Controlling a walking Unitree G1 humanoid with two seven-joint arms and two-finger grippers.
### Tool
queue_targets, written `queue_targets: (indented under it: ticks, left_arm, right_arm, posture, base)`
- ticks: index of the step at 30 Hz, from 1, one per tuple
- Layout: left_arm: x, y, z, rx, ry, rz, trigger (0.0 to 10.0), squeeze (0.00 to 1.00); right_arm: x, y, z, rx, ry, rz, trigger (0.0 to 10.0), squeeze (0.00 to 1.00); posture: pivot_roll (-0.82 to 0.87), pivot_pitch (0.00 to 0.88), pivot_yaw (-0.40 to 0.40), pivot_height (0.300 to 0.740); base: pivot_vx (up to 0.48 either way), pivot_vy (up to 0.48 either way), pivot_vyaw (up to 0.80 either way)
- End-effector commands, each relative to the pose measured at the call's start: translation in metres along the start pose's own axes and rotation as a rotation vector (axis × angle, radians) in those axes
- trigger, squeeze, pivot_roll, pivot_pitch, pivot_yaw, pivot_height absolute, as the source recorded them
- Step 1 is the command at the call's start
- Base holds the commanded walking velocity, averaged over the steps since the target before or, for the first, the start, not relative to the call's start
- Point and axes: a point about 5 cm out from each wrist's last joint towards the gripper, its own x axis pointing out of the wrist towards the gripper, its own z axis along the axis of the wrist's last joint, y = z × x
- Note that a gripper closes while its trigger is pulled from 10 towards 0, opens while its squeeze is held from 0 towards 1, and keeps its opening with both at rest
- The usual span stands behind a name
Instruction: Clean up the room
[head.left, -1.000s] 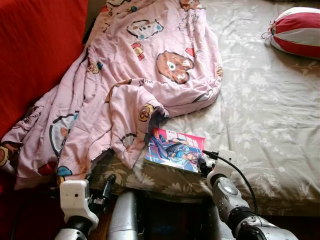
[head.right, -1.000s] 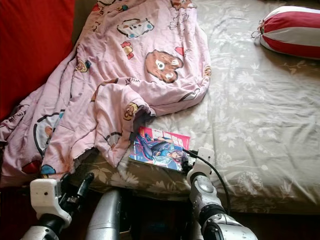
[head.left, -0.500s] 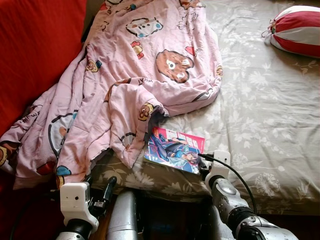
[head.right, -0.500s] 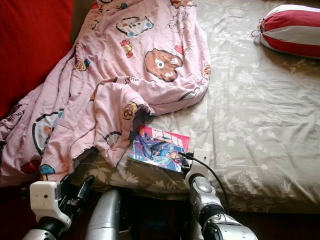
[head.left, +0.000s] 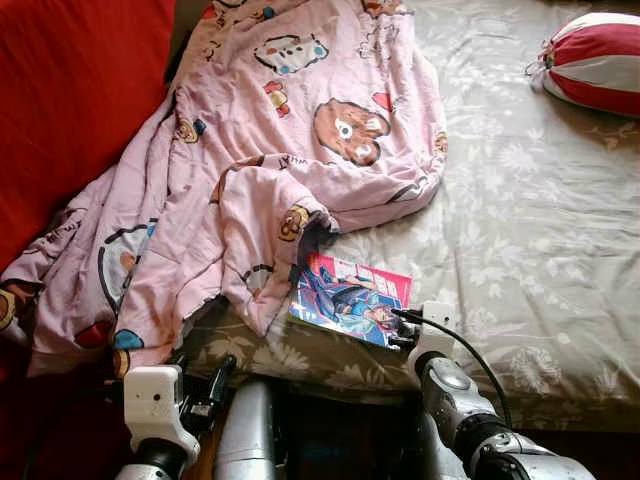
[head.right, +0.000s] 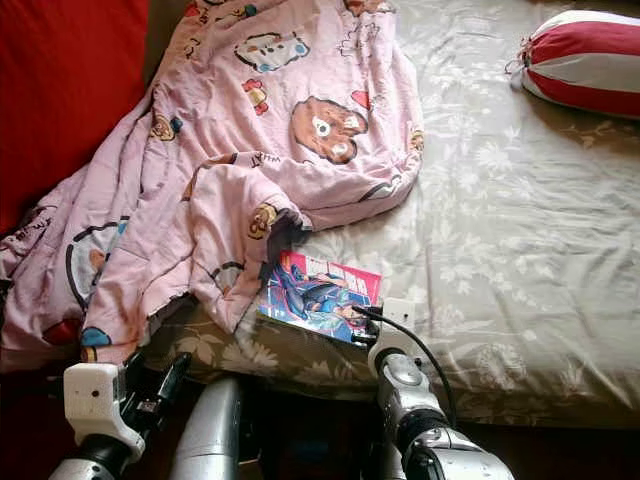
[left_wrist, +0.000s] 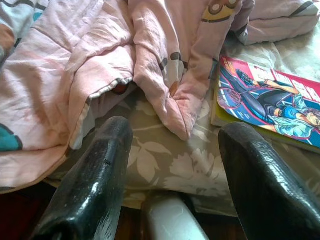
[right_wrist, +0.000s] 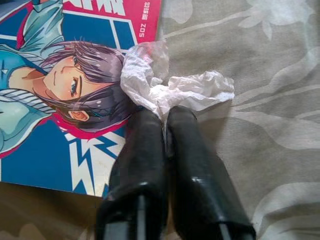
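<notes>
Two wrist cameras give me what the head pair can't. From my right wrist I see the right gripper (right_wrist: 165, 117) with its fingers (right_wrist: 142, 165) pressed together, pinching a crumpled white plastic wrapper (right_wrist: 165, 90) at their tips; the wrapper lies half on the corner of the comic magazine (right_wrist: 55, 85), half on the bedsheet (right_wrist: 260, 115). From the head I make out only that wrist at the magazine's (head.left: 350, 300) near edge. My left gripper (left_wrist: 172, 150) hangs with fingers wide apart; past their tips lie a fold of the pink cartoon blanket (left_wrist: 100, 55) and the magazine, untouched. The grey floral sheet covers a bed, with a red-and-white striped cushion (head.left: 592, 50) at its far corner.
</notes>
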Motion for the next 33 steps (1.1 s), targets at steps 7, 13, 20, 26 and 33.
queue_targets:
  ticks: [7, 13, 20, 26, 33]
  left_arm:
    - [0.015, 0.01, -0.011, 0.002, 0.005, 0.044, 10.0, 0.0]
    - [0.04, 0.025, -0.021, -0.037, -0.002, 0.094, 10.0, 0.0]
    - [0.055, 0.033, -0.035, -0.065, 0.005, 0.127, 10.0, 0.0]
    - [0.061, 0.036, -0.044, -0.08, 0.001, 0.138, 10.0, 0.0]
    - [0.065, 0.042, -0.058, -0.093, 0.039, 0.161, 10.0, 0.0]
  right_arm:
    - [-0.002, -0.014, -0.005, 0.017, -0.011, -0.04, 0.0, 0.0]
    - [-0.002, -0.025, 0.007, 0.042, -0.091, -0.039, 0.0, 0.0]
    - [-0.01, -0.042, 0.015, 0.021, -0.241, 0.002, 0.0, 0.0]
    - [-0.019, -0.051, 0.005, -0.011, -0.289, 0.012, 10.0, 0.0]
    - [-0.022, -0.049, -0.022, -0.043, -0.194, 0.059, 10.0, 0.0]
  posture:
    - [0.29, 0.149, -0.043, 0.616]
    - [0.25, 0.046, -0.061, 0.616]
    - [0.2, 0.0, -0.063, 0.616]
    - [0.16, 0.0, -0.056, 0.616]
    - [0.15, 0.0, -0.045, 0.616]
  base:
    - [0.0, 0.0, 0.0]
    - [0.0, 0.0, 0.0]
    - [0.0, 0.0, 0.0]
    - [0.0, 0.0, 0.0]
    - [0.0, 0.0, 0.0]
